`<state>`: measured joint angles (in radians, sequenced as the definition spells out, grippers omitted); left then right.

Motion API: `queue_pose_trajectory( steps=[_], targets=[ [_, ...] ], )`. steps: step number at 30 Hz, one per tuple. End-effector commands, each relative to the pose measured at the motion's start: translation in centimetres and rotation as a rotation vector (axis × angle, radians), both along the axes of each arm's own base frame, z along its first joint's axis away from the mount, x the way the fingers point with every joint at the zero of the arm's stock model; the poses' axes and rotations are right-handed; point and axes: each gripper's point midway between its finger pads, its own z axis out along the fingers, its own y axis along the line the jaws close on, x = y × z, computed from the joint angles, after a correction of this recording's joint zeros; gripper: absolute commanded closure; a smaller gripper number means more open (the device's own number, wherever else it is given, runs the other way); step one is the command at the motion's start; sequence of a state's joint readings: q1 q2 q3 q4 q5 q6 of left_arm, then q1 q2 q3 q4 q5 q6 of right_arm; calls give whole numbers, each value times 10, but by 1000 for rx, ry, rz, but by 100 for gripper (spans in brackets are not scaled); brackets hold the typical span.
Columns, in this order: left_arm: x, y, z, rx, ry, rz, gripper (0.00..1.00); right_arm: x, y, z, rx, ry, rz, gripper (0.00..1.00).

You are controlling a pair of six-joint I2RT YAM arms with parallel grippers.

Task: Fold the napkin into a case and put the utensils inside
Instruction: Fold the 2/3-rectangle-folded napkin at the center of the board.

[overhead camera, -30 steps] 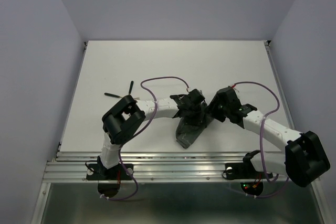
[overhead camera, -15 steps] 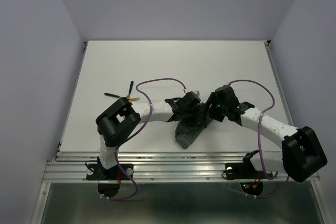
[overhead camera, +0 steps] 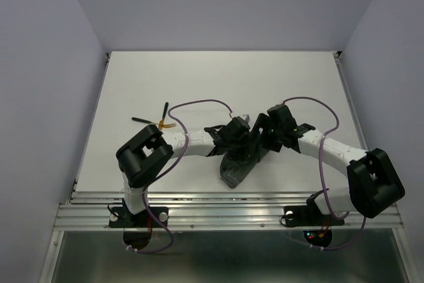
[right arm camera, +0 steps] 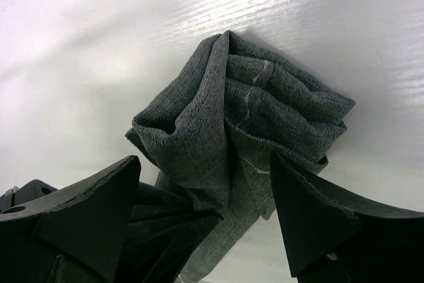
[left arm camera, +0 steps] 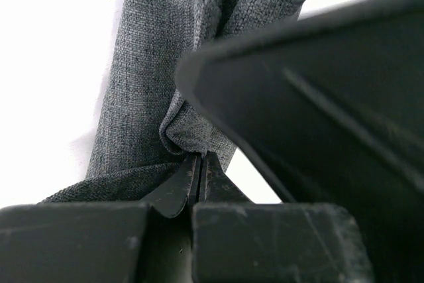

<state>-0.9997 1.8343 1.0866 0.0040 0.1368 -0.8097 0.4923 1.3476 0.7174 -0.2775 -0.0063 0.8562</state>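
Napkin lies bunched on the table, a fold pinched tight by the left gripper; the right gripper straddles it, jaws spread. One-sided pulling could undo the folds

Soft light from above gives only faint shadows, and close up the white flat surface shows streaky glare, the dark grey-green woven cloth is sharp and the black left pincer slightly blurred.
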Motion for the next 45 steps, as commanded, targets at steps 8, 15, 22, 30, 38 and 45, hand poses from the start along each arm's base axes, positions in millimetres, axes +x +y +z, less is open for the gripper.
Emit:
queue_pose_trajectory(
  steps=[8,15,22,30,38,45],
  targets=[
    [3,-6,25,-63,-54,-6,100,18,-15,15,-100,-60,-51,30],
    [4,-6,27,-67,-57,-2,100,11,-19,5,-113,-33,-60,38],
    [4,-4,27,-64,-59,3,100,10,-23,4,-122,-33,-77,49],
    [3,-3,25,-61,-59,4,100,4,-28,-5,-134,-7,-97,63],
    [2,-2,32,-71,-67,-2,100,-6,-35,-21,-157,25,-112,85],
    [-1,0,54,-86,-96,-46,84,-8,-33,-32,-147,23,-91,99]
  ],
)
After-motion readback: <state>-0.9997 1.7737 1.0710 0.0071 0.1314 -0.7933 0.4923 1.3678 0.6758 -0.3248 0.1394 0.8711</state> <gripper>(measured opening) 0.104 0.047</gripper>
